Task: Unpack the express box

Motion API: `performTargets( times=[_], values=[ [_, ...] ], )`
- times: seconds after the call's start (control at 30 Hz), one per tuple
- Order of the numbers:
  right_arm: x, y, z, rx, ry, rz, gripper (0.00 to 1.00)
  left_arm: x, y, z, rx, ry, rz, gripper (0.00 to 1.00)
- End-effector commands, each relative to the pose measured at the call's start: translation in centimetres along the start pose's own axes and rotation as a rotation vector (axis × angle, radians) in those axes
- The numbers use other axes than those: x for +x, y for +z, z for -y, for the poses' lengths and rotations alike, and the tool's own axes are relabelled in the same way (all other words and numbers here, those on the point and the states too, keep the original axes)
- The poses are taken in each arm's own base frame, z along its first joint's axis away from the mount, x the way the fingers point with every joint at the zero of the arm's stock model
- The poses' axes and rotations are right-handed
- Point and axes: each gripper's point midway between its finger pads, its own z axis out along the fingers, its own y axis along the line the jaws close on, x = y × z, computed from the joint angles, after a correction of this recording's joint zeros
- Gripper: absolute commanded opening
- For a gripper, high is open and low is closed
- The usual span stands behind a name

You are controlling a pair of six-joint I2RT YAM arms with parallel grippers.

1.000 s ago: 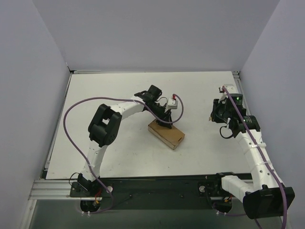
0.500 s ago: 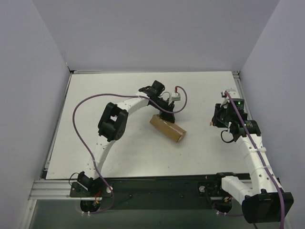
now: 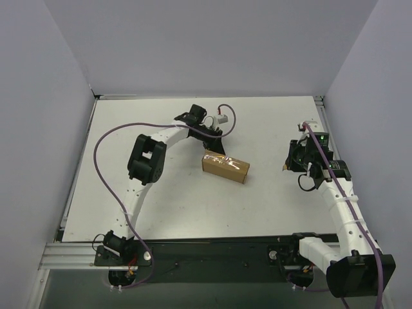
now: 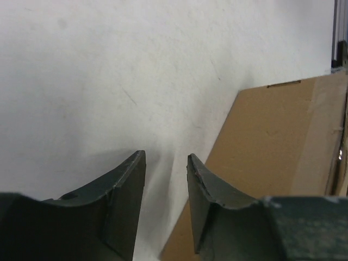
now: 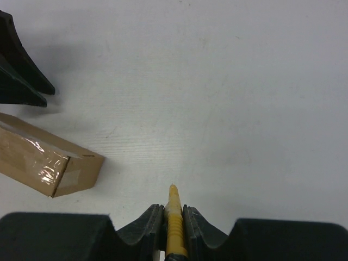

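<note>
One flip has landed: the express box [image 3: 225,167] lies mid-tabletop [image 3: 270,129] with its taped seam now upward. The left gripper [image 4: 166,163] has backed off just beside it, jaws released and empty. The right gripper [image 5: 173,209], well apart, stays clenched on the yellow knife [image 5: 172,196]; slitting the tape looks next.

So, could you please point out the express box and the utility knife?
express box [image 3: 226,163]: top external view, taped top face.
utility knife [image 5: 174,213]: right wrist view, yellow body near its tip.
</note>
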Motion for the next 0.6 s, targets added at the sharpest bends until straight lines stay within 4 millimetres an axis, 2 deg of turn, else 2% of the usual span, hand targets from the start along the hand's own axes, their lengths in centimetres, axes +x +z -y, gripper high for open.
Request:
performTargets(
  times=[0.0,0.03,0.1,0.13,0.2,0.23,0.27,0.3,0.33,0.37,0.4,0.43,0.5,0.53,0.57],
  values=[
    [-0.3,0.3,-0.1,-0.007,0.008,-0.016,0.0,-7.8,-4.2,-2.5,-0.127,0.114,0.203,0.49],
    [-0.4,0.4,-0.1,-0.007,0.007,-0.022,0.0,-9.5,-5.3,-2.5,-0.149,0.165,0.245,0.5],
    [-0.6,0.6,-0.1,-0.009,0.005,-0.023,0.0,-11.3,-7.5,-2.6,-0.172,0.225,0.292,0.54],
    [-0.6,0.8,-0.2,-0.012,0.003,-0.026,0.0,-12.8,-8.9,-1.8,-0.179,0.274,0.323,0.54],
    [-0.8,1.0,-0.4,-0.022,-0.002,-0.022,0.0,-13.2,-10.5,-1.4,-0.186,0.306,0.343,0.55],
    [-0.9,1.0,-0.5,-0.03,-0.005,-0.022,0.0,-13.9,-11.5,-0.2,-0.179,0.334,0.357,0.55],
    [-1.0,1.0,-0.8,-0.046,-0.013,-0.02,0.0,-13.9,-11.9,0.2,-0.179,0.34,0.357,0.55],
    [-1.1,1.1,-1.2,-0.055,-0.023,-0.013,0.0,-12.8,-11.7,0.1,-0.181,0.346,0.336,0.55],
    [-1.1,1.2,-1.4,-0.06,-0.03,-0.012,0.0,-12.7,-12.2,0.9,-0.189,0.356,0.327,0.55],
    [-0.8,1.4,-1.7,-0.067,-0.041,-0.019,0.0,-12.1,-12.2,0.7,-0.208,0.355,0.317,0.55],
    [-0.7,1.6,-2.1,-0.079,-0.058,-0.021,0.0,-10.0,-11.4,0.1,-0.216,0.327,0.293,0.55],
    [-0.4,1.7,-2.9,-0.096,-0.103,-0.029,0.0,-10.1,-12.1,0.7,-0.234,0.341,0.303,0.55],
    [0.4,2.1,-4.0,-0.119,-0.164,-0.05,0.0,-8.7,-12.1,-0.2,-0.293,0.311,0.301,0.54],
    [0.9,2.1,-5.4,-0.153,-0.229,-0.056,0.0,-7.7,-12.1,-0.4,-0.326,0.3,0.302,0.54],
    [1.1,2.3,-5.9,-0.164,-0.257,-0.062,0.0,-7.4,-12.4,-0.8,-0.368,0.288,0.304,0.52]
  ],
)
